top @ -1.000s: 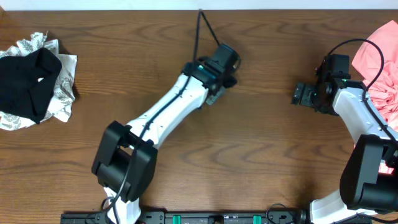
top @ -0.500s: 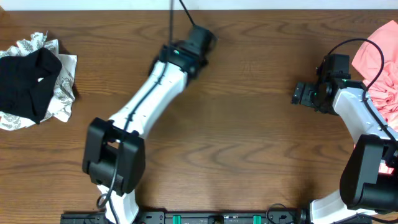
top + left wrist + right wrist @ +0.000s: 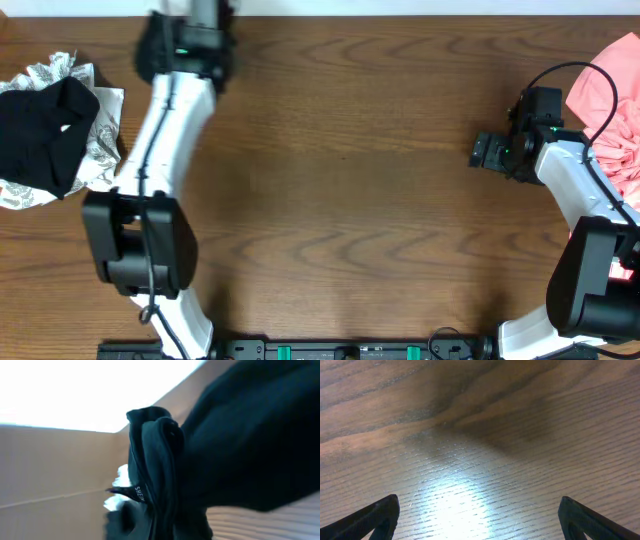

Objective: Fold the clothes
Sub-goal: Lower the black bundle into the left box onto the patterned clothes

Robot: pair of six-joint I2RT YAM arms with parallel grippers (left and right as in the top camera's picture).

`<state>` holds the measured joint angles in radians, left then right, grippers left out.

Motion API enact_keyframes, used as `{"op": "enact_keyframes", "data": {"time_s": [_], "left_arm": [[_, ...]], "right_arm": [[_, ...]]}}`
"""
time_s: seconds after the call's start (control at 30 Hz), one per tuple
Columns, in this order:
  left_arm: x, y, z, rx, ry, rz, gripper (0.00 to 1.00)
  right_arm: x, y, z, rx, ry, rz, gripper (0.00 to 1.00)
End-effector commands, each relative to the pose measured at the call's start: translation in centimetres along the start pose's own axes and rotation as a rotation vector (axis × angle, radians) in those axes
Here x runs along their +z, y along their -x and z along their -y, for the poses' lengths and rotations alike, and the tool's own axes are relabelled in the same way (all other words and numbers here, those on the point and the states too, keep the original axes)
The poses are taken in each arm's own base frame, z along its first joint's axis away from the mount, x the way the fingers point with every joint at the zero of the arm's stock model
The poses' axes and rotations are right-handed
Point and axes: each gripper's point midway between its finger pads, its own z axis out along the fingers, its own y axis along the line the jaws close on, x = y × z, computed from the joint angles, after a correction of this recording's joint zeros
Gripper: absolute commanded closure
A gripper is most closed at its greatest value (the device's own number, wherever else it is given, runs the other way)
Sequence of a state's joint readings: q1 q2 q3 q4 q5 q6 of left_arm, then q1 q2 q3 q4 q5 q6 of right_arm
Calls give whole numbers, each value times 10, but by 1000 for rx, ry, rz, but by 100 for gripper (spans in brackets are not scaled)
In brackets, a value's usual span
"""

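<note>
left arm point(image 3: 165, 110) is swinging from centre of brown wooden table point(image 3: 350, 200) to its far-left back edge, left gripper closed tight; soft black shirt fabric w/ label point(image 3: 240, 435) is crowding its cam, pinched or not can't tell. right gripper point(image 3: 479, 501) is gaping wide, empty, nr salmon-pink tee point(image 3: 610, 90).

**COUNT: 3 OR 4 GARMENTS, 2 ARMS, 1 TABLE**

Overhead: 1 crumpled black fabric garment point(image 3: 40, 130) and 1 white-grey patterned fabric piece point(image 3: 100, 150) under it, both far from right fingers point(image 3: 380, 515). 1 salmon-pink fabric tee point(image 3: 610, 90) sits behind them, wrist side. 2 arms: left arm point(image 3: 165, 120) & right arm point(image 3: 585, 185). 1 brown wooden table point(image 3: 350, 200). Left wrist cam: 1 black labelled fabric point(image 3: 240, 435); can't tell if it's the same garment.
</note>
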<state>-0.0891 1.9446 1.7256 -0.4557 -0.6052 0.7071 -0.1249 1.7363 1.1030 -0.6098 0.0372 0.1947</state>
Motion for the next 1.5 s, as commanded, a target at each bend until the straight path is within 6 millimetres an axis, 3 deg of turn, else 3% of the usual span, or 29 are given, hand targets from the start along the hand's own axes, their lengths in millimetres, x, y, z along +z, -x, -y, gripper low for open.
{"op": "enact_keyframes", "data": {"time_s": [0.0, 0.27, 0.4, 0.5, 0.8, 0.97, 1.47], "left_arm": [[14, -22, -64, -11, 125, -39, 94], [50, -87, -167, -107, 318, -100, 94], [67, -128, -196, -158, 321, -119, 94], [78, -159, -204, -176, 286, -143, 94], [101, -219, -189, -228, 124, -171, 94], [106, -220, -182, -304, 93, -154, 94], [120, -241, -130, -289, -25, -217, 94]], "right_arm": [[1, -3, -3, 6, 2, -6, 1], [1, -3, -3, 6, 2, -6, 1], [1, -3, -3, 6, 1, -6, 1], [1, -3, -3, 6, 2, -6, 1], [1, -3, -3, 6, 2, -6, 1], [1, -3, -3, 6, 2, -6, 1], [1, -3, -3, 6, 2, -6, 1]]}}
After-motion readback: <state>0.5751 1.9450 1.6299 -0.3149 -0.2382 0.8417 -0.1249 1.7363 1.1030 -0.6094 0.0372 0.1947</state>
